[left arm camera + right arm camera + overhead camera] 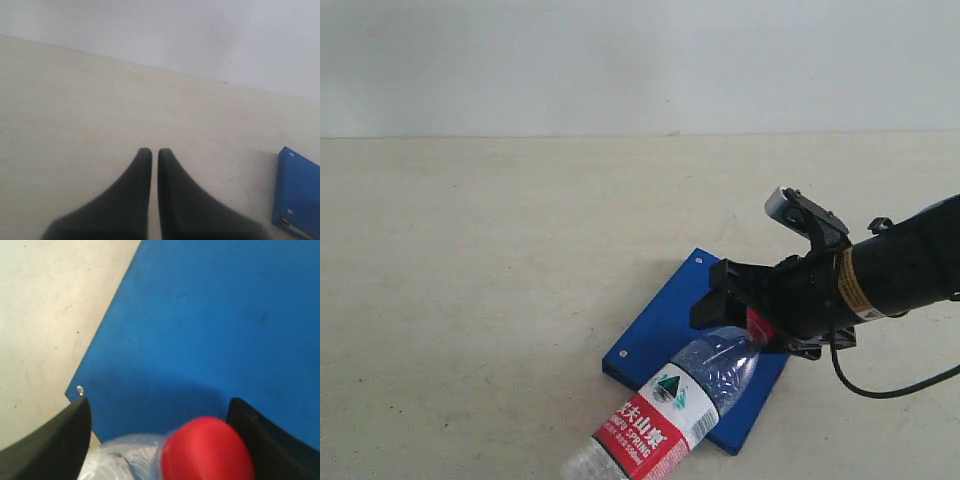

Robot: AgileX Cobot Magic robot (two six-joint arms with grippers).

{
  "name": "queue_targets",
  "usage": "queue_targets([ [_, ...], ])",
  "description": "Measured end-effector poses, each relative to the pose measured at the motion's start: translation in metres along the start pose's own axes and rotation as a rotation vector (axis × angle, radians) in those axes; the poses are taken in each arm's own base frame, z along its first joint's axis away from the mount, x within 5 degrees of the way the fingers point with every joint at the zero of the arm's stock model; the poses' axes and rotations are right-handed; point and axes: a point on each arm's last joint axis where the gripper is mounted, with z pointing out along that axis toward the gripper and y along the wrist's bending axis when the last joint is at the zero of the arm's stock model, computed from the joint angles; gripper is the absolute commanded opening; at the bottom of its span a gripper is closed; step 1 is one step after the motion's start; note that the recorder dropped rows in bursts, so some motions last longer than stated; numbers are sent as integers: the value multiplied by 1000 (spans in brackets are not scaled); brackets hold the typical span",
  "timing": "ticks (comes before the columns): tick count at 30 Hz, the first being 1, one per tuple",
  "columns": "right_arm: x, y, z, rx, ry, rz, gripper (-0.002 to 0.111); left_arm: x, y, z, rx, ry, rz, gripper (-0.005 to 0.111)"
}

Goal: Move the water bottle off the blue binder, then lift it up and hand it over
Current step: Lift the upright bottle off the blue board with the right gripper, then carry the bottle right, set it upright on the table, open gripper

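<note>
Right gripper (159,412) spread wide, red cap (207,447) of water bottle (670,400) framed between jaws, not yet gripped. Bottle laid across blue binder (210,315) beneath gripper. Jaws best closed squarely on neck before bottle is dragged clear. Left gripper (154,152) pressed together, binder edge off to its side.

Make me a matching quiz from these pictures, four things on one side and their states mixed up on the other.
1 clear plastic water bottle with red cap
2 flat deep-blue binder
3 left gripper
4 right gripper

a open, astride the cap
b lying on its side
c shut, above the table
d flat under the bottle

Pairs: 1b, 2d, 3c, 4a
</note>
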Motion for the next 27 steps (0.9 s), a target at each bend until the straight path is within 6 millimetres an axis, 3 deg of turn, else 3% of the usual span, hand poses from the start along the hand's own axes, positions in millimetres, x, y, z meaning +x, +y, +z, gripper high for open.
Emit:
queue_targets([
  [7, -5, 3, 0, -22, -24, 40, 8, 0, 0, 0, 0, 0, 0, 4],
  [9, -4, 3, 0, -19, -20, 26, 0, 0, 0, 0, 0, 0, 0, 4],
  [18, -4, 5, 0, -40, -16, -22, 0, 0, 0, 0, 0, 0, 0, 4],
  [22, -9, 19, -16, -71, -78, -125, 0, 0, 0, 0, 0, 0, 0, 4],
  [24, -17, 31, -42, -32, -196, -201, 0, 0, 0, 0, 0, 0, 0, 4],
  [27, -31, 41, -96, 202, -486, -322, 0, 0, 0, 0, 0, 0, 0, 4],
])
